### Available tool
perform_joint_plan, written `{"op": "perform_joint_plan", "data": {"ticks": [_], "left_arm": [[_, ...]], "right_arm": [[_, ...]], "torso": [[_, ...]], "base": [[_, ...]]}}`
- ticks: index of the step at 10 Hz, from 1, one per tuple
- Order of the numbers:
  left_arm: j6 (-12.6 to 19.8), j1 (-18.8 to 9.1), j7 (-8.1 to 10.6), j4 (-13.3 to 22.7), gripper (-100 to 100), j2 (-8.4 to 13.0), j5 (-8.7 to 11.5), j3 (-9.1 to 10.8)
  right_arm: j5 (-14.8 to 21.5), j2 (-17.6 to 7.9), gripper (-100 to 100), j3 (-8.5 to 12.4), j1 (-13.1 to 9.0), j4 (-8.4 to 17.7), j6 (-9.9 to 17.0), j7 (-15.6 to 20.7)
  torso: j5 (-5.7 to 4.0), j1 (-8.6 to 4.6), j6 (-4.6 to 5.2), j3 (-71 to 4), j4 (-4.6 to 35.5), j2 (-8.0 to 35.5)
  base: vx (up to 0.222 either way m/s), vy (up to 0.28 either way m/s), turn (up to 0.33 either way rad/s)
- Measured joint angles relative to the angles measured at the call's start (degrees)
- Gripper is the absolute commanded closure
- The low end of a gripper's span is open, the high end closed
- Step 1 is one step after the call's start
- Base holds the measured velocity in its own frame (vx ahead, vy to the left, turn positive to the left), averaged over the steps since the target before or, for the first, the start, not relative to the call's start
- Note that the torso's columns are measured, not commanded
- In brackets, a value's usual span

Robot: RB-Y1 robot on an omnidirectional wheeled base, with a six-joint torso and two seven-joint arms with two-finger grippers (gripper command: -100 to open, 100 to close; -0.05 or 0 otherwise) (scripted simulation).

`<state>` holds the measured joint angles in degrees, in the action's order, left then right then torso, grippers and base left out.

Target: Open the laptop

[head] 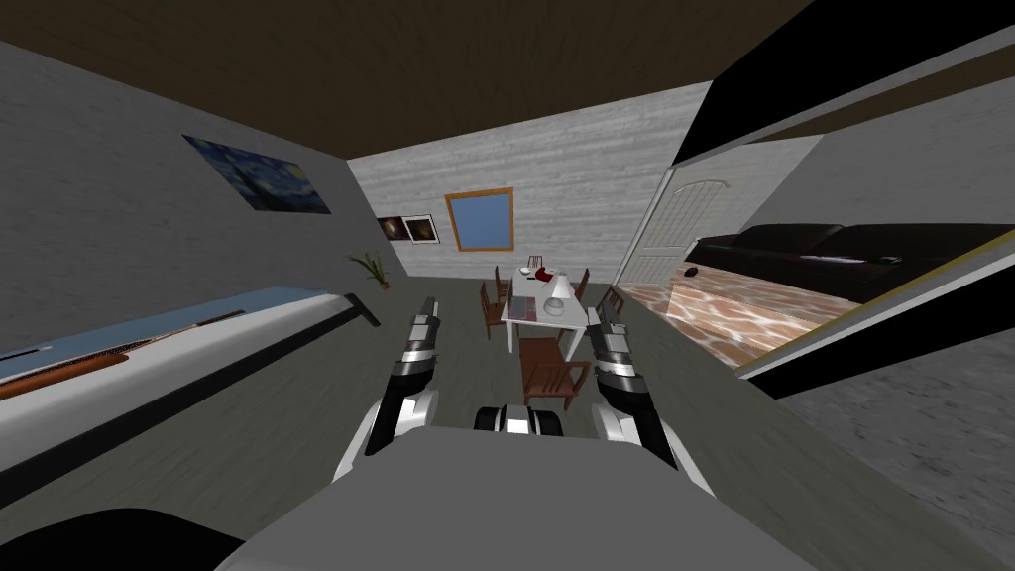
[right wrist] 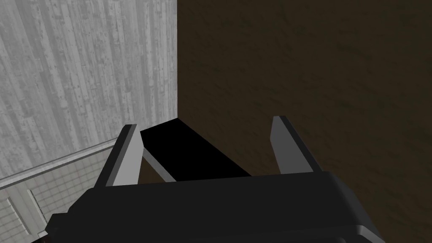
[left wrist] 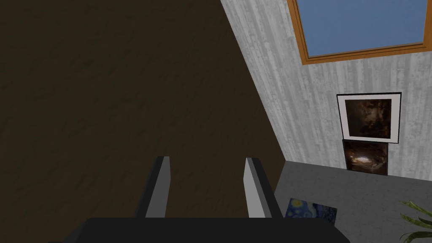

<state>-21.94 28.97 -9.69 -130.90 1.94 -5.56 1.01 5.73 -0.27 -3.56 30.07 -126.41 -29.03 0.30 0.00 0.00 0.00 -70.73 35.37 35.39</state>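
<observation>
Head view: laptop (head: 521,306) sits on the near left part of a white table (head: 543,319), well ahead of our left gripper (head: 427,305) and right gripper (head: 607,301), roughly between their lines. It reads as a small flat grey slab; we cannot make out its lid. Brown slatted wooden chairs ring the table, the nearest chair (head: 551,373) partly hiding its legs. Wrist views show both pincers released, thin grey blades apart, nothing between them.
</observation>
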Motion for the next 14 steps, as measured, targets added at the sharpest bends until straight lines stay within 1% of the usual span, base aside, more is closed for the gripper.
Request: {"op": "perform_joint_plan", "data": {"ticks": [1, 2, 3, 5, 8, 11, 12, 14], "left_arm": [[0.00, 0.00, 0.00, 0.00, 0, 0.00, 0.00, 0.00], [0.01, 0.00, 0.00, 0.02, 0, -0.01, 0.00, 0.00], [0.01, 0.00, 0.00, 0.03, 0, -0.01, 0.00, -0.01], [0.01, 0.01, 0.00, 0.03, 0, -0.02, 0.00, -0.02], [0.01, 0.01, 0.00, 0.03, 0, -0.02, 0.00, -0.02], [0.00, 0.01, 0.00, 0.02, 0, -0.03, 0.00, -0.03], [0.00, 0.02, 0.00, 0.02, 0, -0.03, 0.00, -0.03], [0.00, 0.02, 0.00, 0.02, 0, -0.02, 0.00, -0.02]], "right_arm": [[0.00, 0.00, -100, 0.00, 0.00, 0.00, 0.00, 0.00], [0.19, -1.02, -100, 0.25, -0.03, 0.18, -0.09, 0.12], [0.53, -2.29, -100, 0.58, -0.02, 0.29, -0.19, 0.38], [1.51, -4.85, -100, 1.67, 0.07, 0.75, -0.65, 1.15], [3.95, -7.98, -100, 4.02, -0.06, 2.19, -1.76, 3.20], [7.37, -10.30, -100, 7.14, -0.18, 3.91, -3.04, 6.18], [8.72, -10.90, -100, 8.30, -0.26, 4.50, -3.40, 7.39], [11.69, -11.73, -100, 10.72, -0.17, 6.34, -4.95, 10.25]], "torso": [[0.00, 0.00, 0.00, -8.46, 4.23, 4.23], [0.02, 0.10, 0.01, -12.37, 6.13, 6.22], [0.06, 0.20, 0.00, -13.45, 6.71, 6.82], [0.07, 0.22, 0.00, -13.85, 6.88, 6.85], [0.02, 0.08, 0.00, -13.85, 6.91, 6.89], [0.07, 0.22, -0.01, -13.92, 6.87, 6.77], [0.03, 0.07, 0.00, -13.94, 6.87, 6.73], [-0.04, -0.13, -0.01, -13.84, 6.92, 6.89]], "base": [[-0.016, 0.036, -0.043], [-0.045, 0.080, -0.076], [-0.031, 0.125, -0.078], [-0.025, 0.168, -0.107], [-0.016, 0.207, -0.134], [0.047, 0.294, -0.149], [0.048, 0.263, -0.200], [0.061, 0.278, -0.168]]}}
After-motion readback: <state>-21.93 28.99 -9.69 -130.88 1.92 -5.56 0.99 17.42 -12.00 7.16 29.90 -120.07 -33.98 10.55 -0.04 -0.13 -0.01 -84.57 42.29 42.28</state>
